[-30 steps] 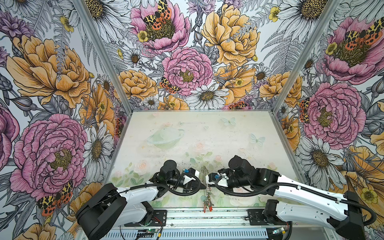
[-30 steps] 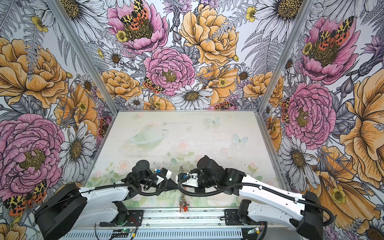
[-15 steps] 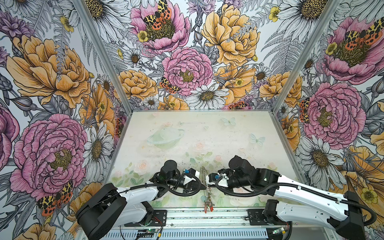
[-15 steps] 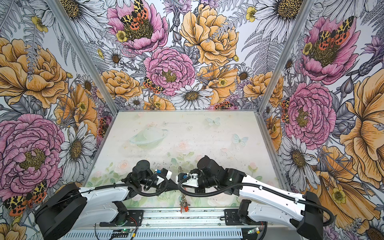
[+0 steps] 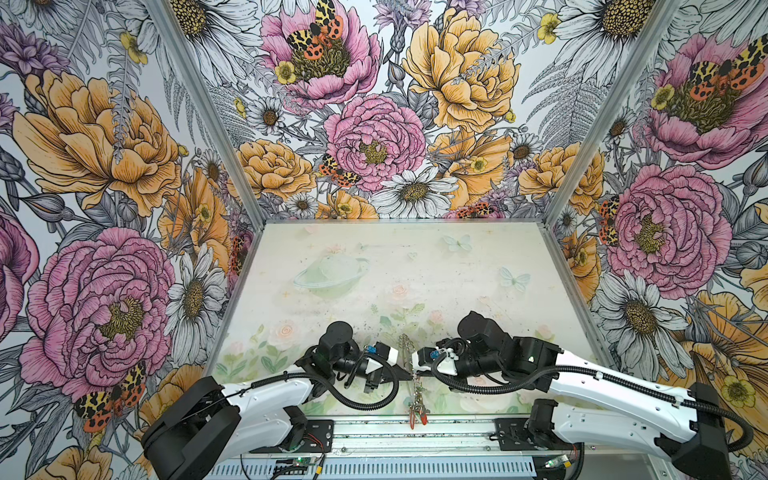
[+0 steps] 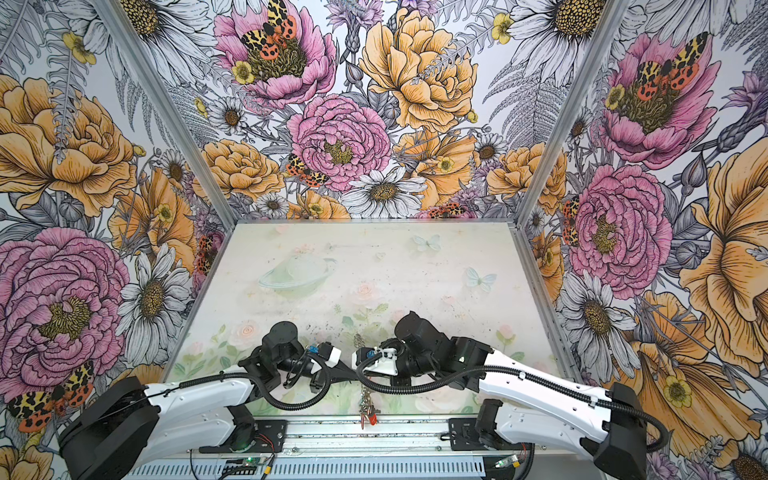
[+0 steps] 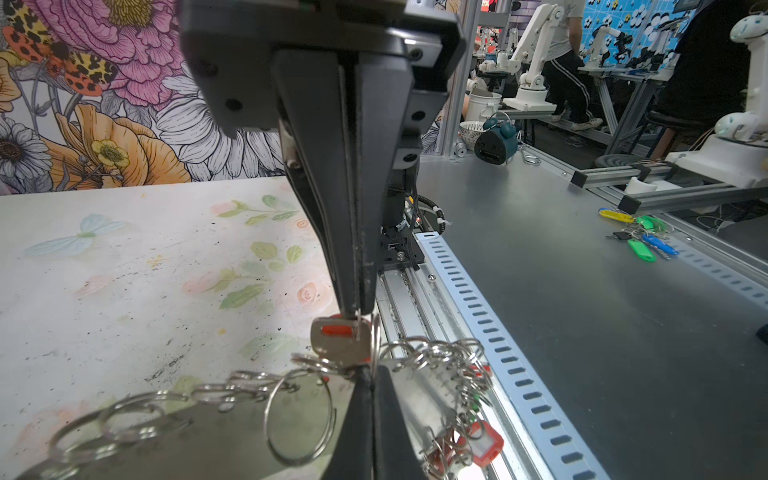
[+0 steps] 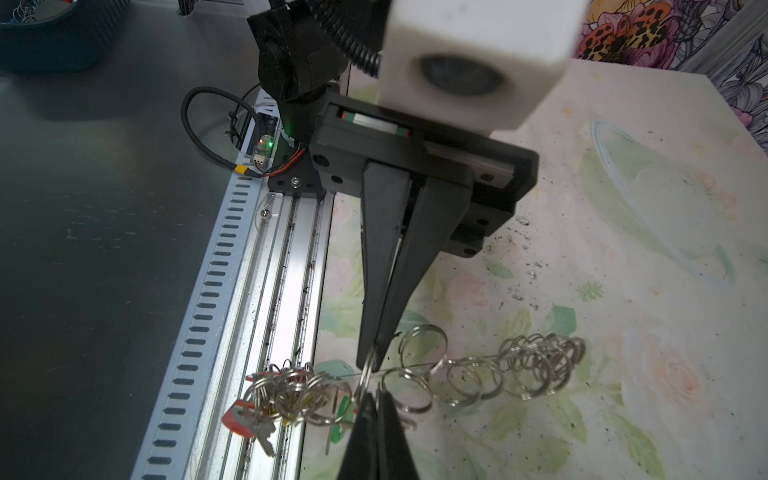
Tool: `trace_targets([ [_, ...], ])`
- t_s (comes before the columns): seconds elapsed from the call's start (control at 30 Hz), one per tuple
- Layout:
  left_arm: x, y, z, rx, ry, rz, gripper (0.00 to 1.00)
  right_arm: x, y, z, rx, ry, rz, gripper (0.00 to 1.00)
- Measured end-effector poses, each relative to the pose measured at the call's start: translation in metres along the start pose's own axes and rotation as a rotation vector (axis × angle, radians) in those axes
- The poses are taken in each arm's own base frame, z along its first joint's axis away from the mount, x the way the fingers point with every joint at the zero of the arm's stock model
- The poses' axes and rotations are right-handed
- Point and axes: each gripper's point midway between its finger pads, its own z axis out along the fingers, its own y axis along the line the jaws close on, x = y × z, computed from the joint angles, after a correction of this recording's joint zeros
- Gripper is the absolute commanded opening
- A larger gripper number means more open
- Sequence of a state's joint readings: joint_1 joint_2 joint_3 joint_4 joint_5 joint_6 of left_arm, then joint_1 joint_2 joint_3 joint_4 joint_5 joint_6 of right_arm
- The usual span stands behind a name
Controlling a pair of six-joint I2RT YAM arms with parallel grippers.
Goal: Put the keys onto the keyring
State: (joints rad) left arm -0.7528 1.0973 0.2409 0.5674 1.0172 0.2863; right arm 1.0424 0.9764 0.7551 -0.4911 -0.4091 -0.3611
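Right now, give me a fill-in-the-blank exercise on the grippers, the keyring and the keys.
1. The jaws of the left gripper and the right gripper are both ___.
2. The edge of the keyring is fringed with silver wire ___.
3. The white-labelled tag near the metal rail is ___.
4. On the grey bench, the spare key bunch carries yellow, green and ___ tags.
Missing words: shut, rings, red, blue.

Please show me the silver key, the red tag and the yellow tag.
silver key (image 7: pixel 332 349): left wrist view, flat head.
red tag (image 7: pixel 494 446): left wrist view, red edge.
yellow tag (image 7: pixel 615 215): left wrist view, middle.
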Motion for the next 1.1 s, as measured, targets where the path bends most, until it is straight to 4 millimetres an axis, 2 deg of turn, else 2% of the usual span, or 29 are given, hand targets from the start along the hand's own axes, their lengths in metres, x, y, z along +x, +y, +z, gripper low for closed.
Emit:
trace_targets([
  [0.3, 0.0031, -0.0008, -0.0008, -0.005, 0.010, 0.007, 0.00, -0.0003, 0.0022, -0.0061, 0.005, -0.003, -0.020, 0.00],
  [1.1, 0.0048, -0.0002, -0.0003, -0.004, 0.013, -0.001, 0.00, 0.0013, 0.0066, -0.0013, -0.030, 0.001, -0.041, 0.00],
])
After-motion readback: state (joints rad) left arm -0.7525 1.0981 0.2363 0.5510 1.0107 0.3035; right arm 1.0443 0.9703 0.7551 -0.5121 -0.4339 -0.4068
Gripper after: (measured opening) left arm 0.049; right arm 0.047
